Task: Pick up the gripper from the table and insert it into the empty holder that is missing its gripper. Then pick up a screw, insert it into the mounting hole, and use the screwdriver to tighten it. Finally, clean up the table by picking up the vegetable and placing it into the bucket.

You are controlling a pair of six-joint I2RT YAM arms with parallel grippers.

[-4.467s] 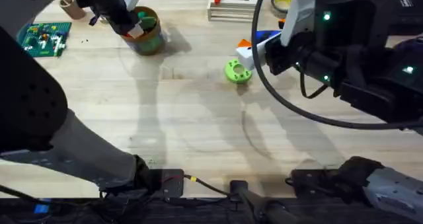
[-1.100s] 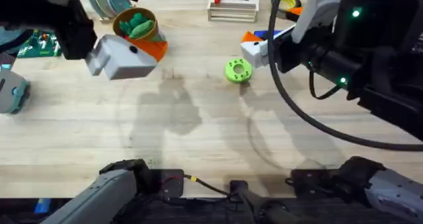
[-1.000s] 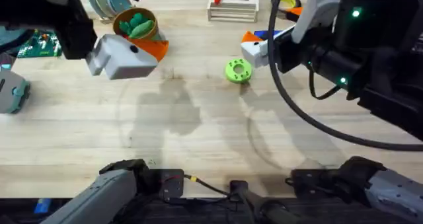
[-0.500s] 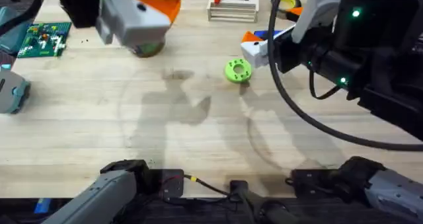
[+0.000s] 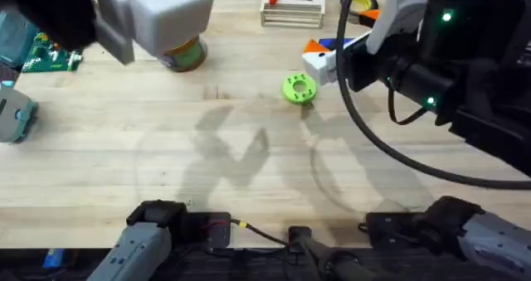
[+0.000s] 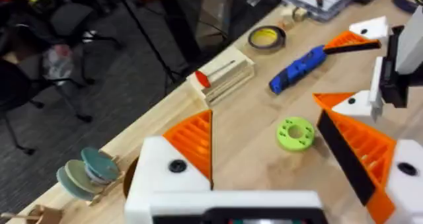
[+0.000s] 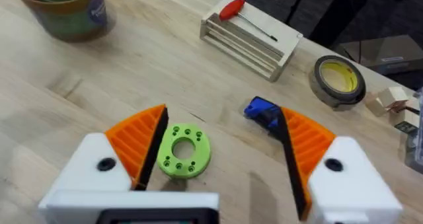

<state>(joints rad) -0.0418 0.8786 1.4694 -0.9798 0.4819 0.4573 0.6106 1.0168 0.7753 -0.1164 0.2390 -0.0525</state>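
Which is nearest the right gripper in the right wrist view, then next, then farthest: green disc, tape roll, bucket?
1. Green disc, between the right gripper's open fingers.
2. Tape roll, beyond the fingers, near the rack.
3. Bucket, far off at the table's other side.

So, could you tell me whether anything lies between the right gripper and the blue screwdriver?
Nothing squarely does. The lime-green disc lies inside the open right gripper, nearer one pad; the screwdriver lies just beyond the other pad's tip, partly hidden by it.

Light wood table (image 5: pixel 249 190); grey carpet (image 6: pixel 125 72); dark chairs (image 6: pixel 26 85).
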